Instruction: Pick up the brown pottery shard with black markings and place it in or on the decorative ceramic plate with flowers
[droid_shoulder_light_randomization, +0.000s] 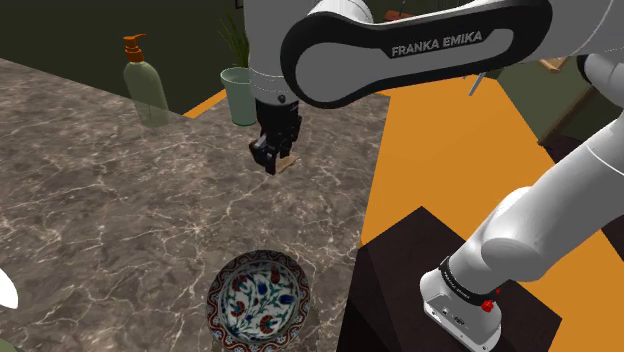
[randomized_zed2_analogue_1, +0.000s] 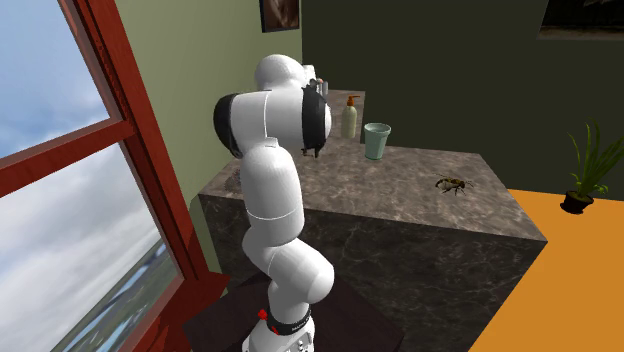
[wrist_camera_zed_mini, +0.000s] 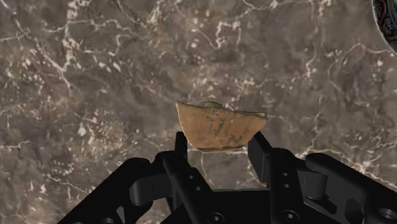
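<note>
My black gripper (droid_shoulder_light_randomization: 272, 156) hangs over the dark marble counter (droid_shoulder_light_randomization: 120, 200), shut on the brown pottery shard (droid_shoulder_light_randomization: 288, 161). From the wrist, the shard (wrist_camera_zed_mini: 219, 125) is tan with thin black markings and sits clasped between my two fingers (wrist_camera_zed_mini: 181, 145), its upper part sticking out past their tips. The marble lies below the gripper (wrist_camera_zed_mini: 220, 146). The flowered ceramic plate (droid_shoulder_light_randomization: 222, 292), with its red and blue pattern, rests near the counter's front edge, closer to the stand than the gripper. One edge of that plate (wrist_camera_zed_mini: 387, 16) reaches into a corner of the wrist view.
A soap dispenser (droid_shoulder_light_randomization: 143, 85) and a pale green cup (droid_shoulder_light_randomization: 240, 95) stand at the counter's far end. A white object (droid_shoulder_light_randomization: 5, 290) pokes in at the shoulder view's left edge. A small brown thing (randomized_zed2_analogue_1: 452, 184) lies near the counter's right edge, beside the orange floor (droid_shoulder_light_randomization: 450, 150).
</note>
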